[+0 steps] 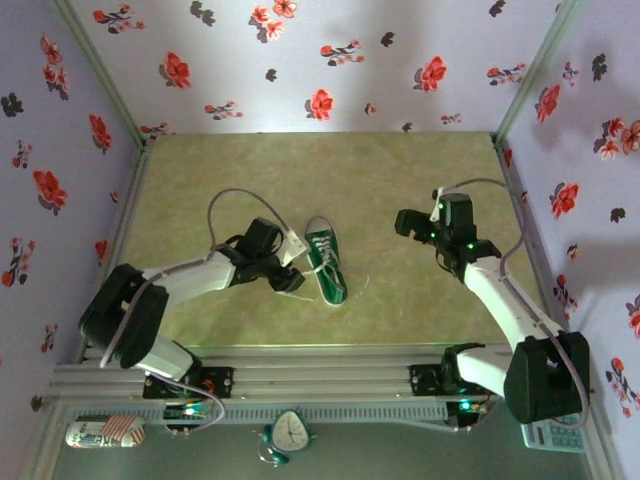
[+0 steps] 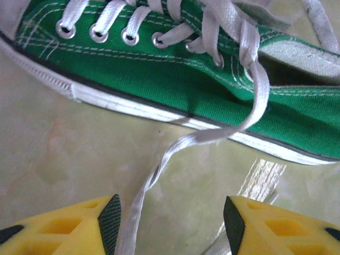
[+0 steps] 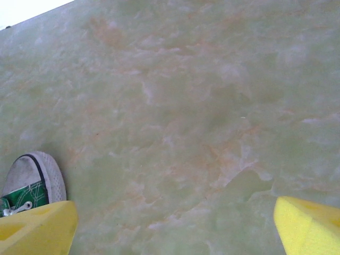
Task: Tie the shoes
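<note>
Sneaker point(image 1: 325, 262) lengthwise near-to-far, toe toward far wall point(image 1: 320, 70); left tool point(image 2: 172, 212) and right tool point(image 3: 174, 210) both spread.

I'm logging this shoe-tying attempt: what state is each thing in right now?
Green sneaker: upright on its sole on the table, untied.
White laces: threaded through the eyelets, no bow; one end trails off onto the table.
Left gripper: open, fingers either side of that trailing end, not clamping it.
Right gripper: wide open above bare table, holding nothing.
</note>
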Robot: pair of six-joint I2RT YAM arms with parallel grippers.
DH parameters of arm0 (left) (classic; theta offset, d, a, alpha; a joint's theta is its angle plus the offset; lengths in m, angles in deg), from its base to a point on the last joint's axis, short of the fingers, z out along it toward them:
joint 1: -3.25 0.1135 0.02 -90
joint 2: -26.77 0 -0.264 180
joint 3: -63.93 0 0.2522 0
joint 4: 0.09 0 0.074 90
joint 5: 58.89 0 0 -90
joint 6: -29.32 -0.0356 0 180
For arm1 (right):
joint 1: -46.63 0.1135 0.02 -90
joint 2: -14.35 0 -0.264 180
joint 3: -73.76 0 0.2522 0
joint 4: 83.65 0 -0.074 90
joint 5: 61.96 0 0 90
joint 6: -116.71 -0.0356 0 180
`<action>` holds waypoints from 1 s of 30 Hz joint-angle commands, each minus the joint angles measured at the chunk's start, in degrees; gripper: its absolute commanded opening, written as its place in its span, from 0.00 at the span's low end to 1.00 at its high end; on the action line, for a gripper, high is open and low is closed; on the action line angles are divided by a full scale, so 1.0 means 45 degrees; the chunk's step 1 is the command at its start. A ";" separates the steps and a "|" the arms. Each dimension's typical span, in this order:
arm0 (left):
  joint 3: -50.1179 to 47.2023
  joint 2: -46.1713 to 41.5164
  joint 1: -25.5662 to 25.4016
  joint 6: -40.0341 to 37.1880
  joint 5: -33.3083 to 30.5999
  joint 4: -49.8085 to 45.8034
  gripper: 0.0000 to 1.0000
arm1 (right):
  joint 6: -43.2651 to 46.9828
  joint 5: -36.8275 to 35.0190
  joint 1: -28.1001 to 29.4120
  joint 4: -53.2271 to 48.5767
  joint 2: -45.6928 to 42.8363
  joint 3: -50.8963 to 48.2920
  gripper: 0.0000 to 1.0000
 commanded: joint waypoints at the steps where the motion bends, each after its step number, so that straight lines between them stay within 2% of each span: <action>1: 0.0944 0.0691 -0.0073 -0.0997 0.0571 -0.0484 0.53 | 0.0123 0.0321 0.0059 -0.0333 -0.0475 0.0015 0.95; 20: 0.1506 0.3070 -0.0560 -0.1365 0.0100 -0.0123 0.47 | -0.0106 0.0373 0.0064 -0.0578 -0.0989 -0.0179 0.93; 24: 0.1510 0.3339 -0.0654 -0.1299 -0.0372 0.0133 0.35 | -0.0128 0.0352 0.0057 -0.0596 -0.1006 -0.0199 0.93; 28: 0.1418 0.3180 -0.0740 -0.1297 -0.0486 0.0144 0.11 | -0.0091 0.0259 0.0046 -0.0631 -0.1007 -0.0196 0.91; 30: 0.1263 0.2835 -0.0813 -0.1248 -0.0565 0.0153 0.02 | -0.0079 0.0201 0.0063 -0.0651 -0.1003 -0.0190 0.89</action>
